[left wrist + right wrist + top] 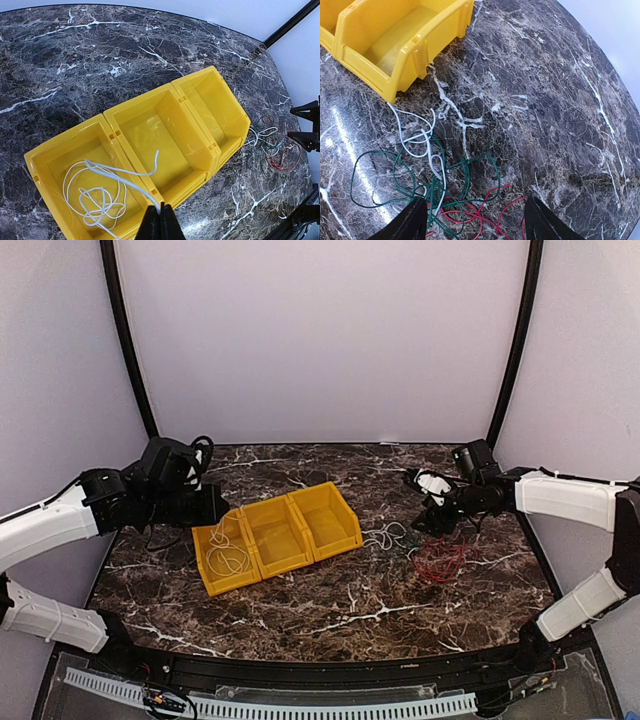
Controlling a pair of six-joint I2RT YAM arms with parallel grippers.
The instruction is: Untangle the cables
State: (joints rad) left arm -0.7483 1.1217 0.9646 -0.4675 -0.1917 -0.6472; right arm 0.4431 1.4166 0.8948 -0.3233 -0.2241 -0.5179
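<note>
Our left jaws (160, 214) are pressed together and pinch a white cable (102, 197) near its end. From the pinch one strand runs out and doubles back, while the other hangs down into a loose scribbly coil on the floor of the left yellow bin (50, 155). One free end of that cable arches up over the wall toward the middle bin (150, 135). The right bin (215, 105) stands beside that one, and the three bins sit wall to wall in a slanted row on the dark marbled worktop (545, 100).

Our right jaws (476, 220) stand wide apart, one finger at each side of the wrist view, hanging over a tangle that lies on the worktop just beyond the right bin's open front. Closest to the jaws lies the red cable (470, 215), its loops crossing under and through the green cable (432, 192), which spreads in wider loops to the left. A second white cable (415, 140) winds through the green one and trails off to the foot of the right bin, touching or nearly touching its front wall. From the top view, the red loops lie nearest the arms' side, with the green and white strands between them and the bins.
</note>
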